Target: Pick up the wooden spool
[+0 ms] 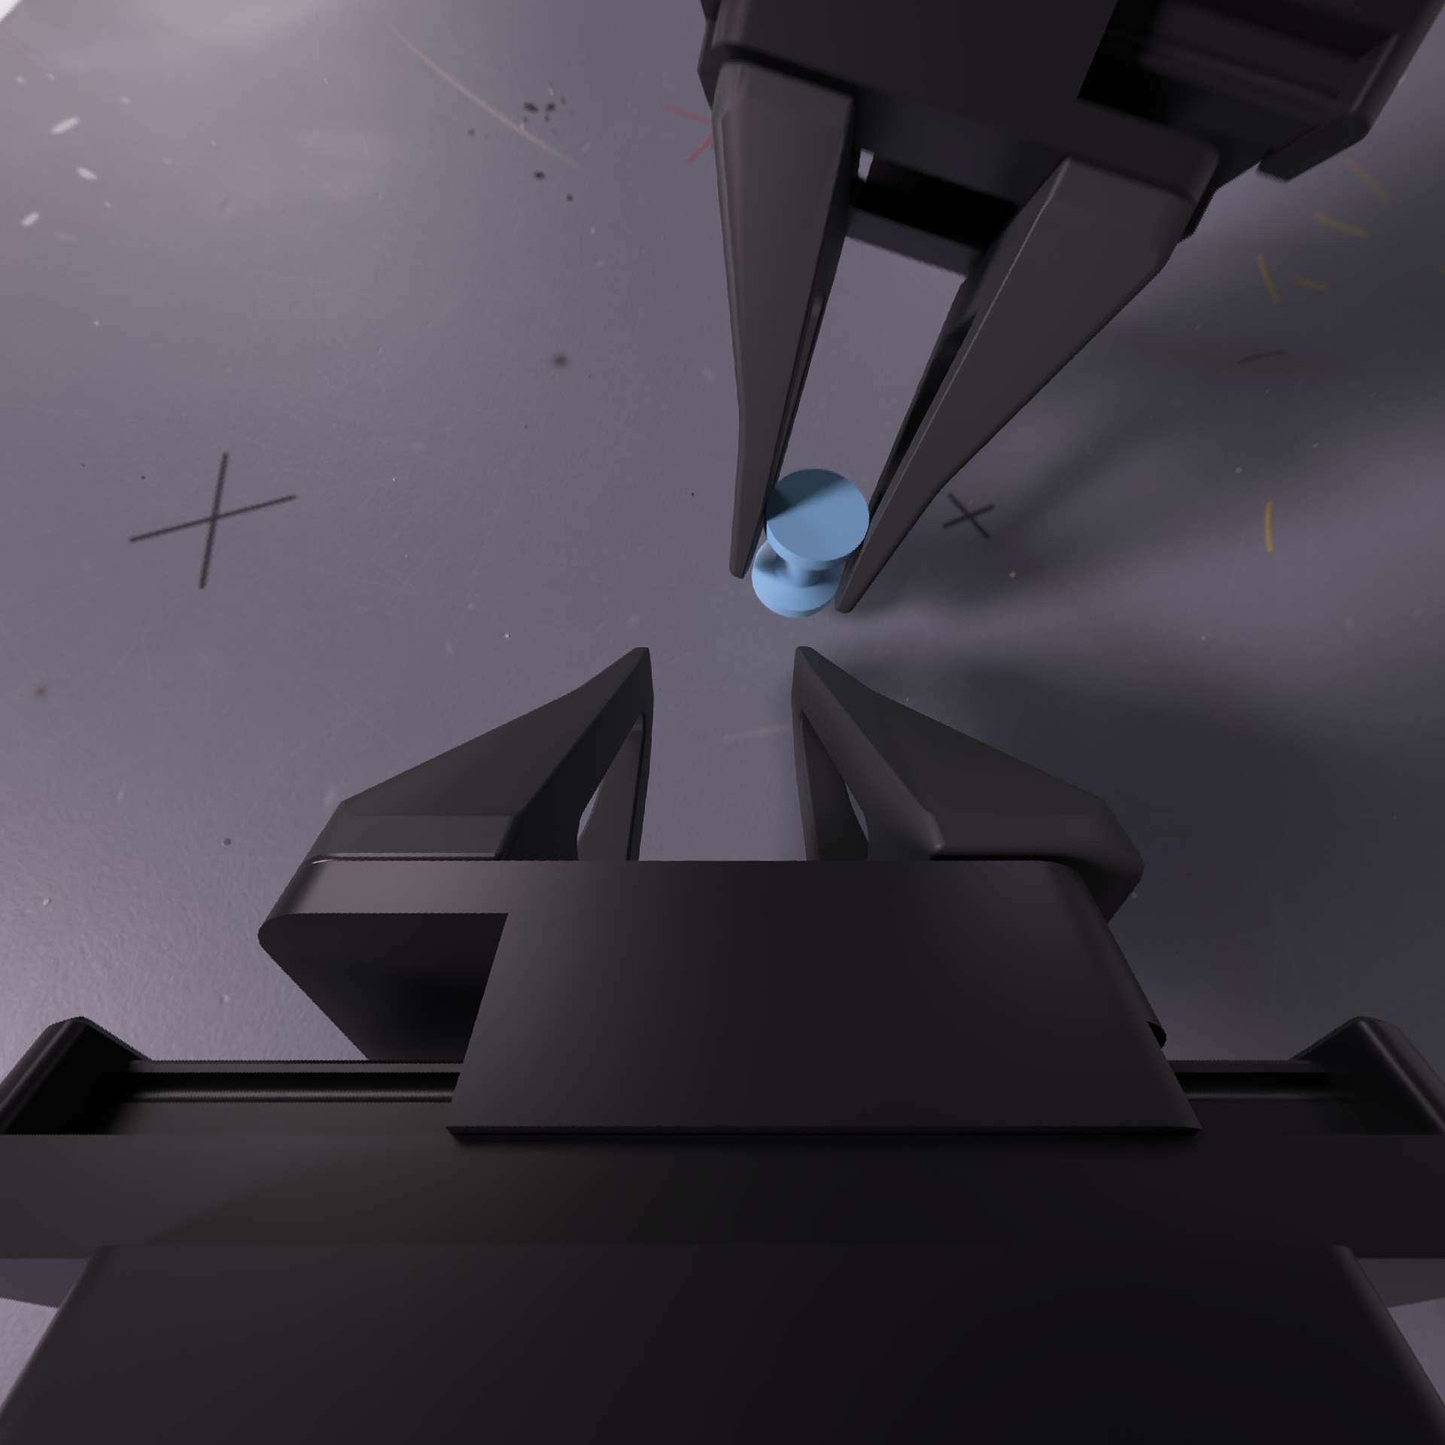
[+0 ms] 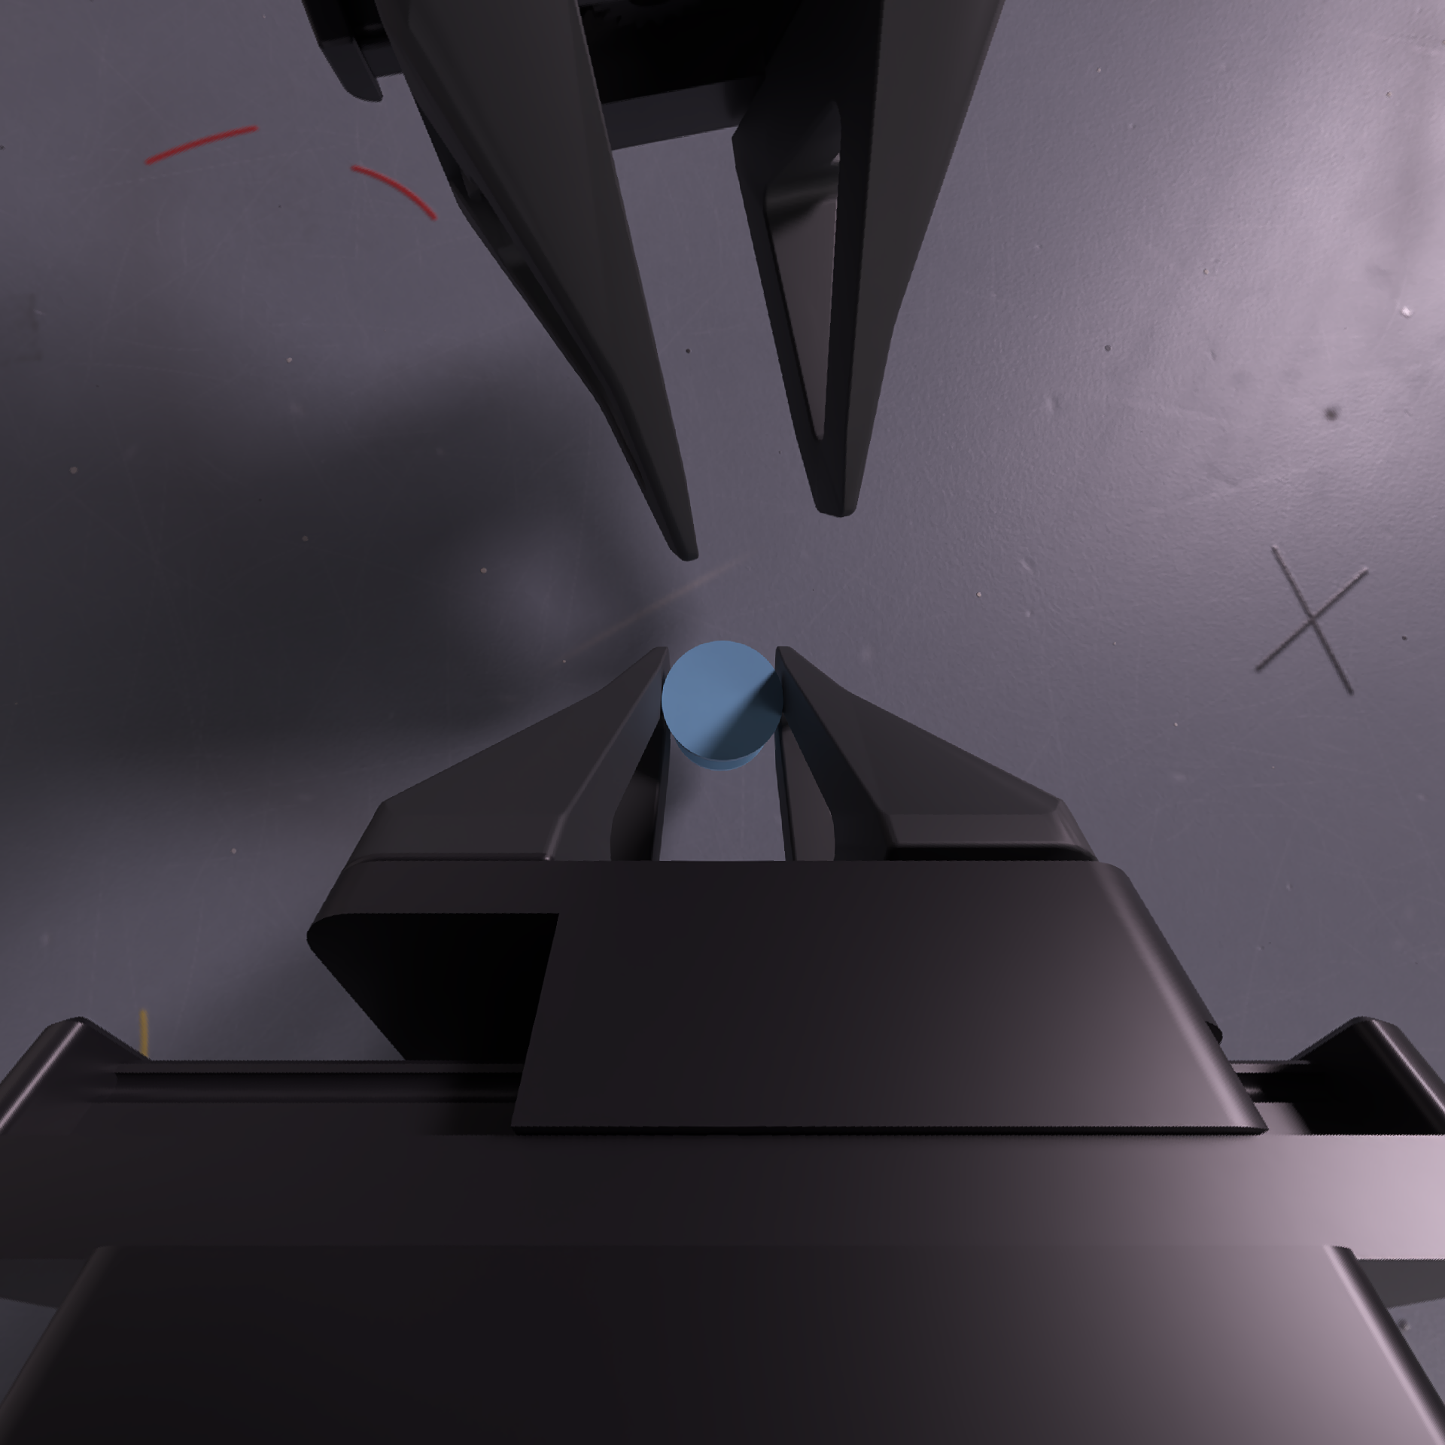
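The spool [image 1: 817, 512] is small and blue, with two round flanges and a thin stem, and stands upright. My right gripper [image 1: 791, 592] comes down from the top of the left wrist view and is shut on the spool's upper flange. In the right wrist view the spool [image 2: 715, 696] sits between the right gripper's [image 2: 721, 650] fingertips, seen end-on. I cannot tell if the spool touches the table. My left gripper [image 1: 721, 649] is open and empty, its tips just short of the spool. It also shows at the top of the right wrist view [image 2: 760, 536].
The grey table [image 1: 352, 313] is scuffed and speckled. It carries black cross marks [image 1: 211, 516] [image 2: 1310, 618], red arc marks [image 2: 391, 191] and short orange dashes [image 1: 1267, 528]. The two grippers face each other tip to tip, very close.
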`<state>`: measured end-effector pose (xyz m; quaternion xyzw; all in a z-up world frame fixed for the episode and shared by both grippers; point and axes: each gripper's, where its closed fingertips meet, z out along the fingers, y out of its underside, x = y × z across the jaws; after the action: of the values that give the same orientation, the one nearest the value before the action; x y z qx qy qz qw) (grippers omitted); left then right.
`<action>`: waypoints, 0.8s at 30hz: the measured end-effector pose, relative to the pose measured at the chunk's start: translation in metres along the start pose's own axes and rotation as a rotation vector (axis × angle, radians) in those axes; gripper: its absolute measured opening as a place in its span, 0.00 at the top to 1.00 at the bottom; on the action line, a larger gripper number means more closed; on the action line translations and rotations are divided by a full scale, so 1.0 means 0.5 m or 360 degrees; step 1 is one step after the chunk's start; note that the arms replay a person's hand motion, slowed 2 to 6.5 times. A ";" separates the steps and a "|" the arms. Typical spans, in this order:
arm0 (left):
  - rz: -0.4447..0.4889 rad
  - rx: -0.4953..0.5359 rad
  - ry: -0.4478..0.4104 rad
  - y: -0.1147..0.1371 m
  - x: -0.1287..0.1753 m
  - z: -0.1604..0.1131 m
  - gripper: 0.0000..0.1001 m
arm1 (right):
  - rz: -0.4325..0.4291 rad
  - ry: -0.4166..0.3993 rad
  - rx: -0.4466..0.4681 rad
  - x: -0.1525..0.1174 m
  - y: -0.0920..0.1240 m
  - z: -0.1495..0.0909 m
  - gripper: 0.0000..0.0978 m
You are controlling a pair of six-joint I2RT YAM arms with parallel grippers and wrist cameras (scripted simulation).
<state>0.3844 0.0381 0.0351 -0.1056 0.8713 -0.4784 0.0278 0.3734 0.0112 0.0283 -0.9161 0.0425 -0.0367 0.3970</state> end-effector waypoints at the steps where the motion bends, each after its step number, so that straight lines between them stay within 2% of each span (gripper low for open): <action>1: 0.0008 -0.0026 -0.0005 0.004 0.000 0.001 0.70 | -0.0002 0.0000 -0.0002 -0.001 0.000 0.001 0.77; 8: 0.0058 -0.0142 -0.0036 0.019 0.000 0.010 0.69 | -0.0009 0.0003 -0.0007 -0.002 -0.002 0.003 0.77; 24: 0.0089 -0.0180 -0.0069 0.025 -0.003 0.016 0.69 | -0.0043 0.0032 -0.0034 0.001 0.005 0.007 0.77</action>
<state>0.3850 0.0382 0.0204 -0.0928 0.8988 -0.4249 0.0539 0.3743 0.0118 0.0244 -0.9203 0.0346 -0.0509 0.3863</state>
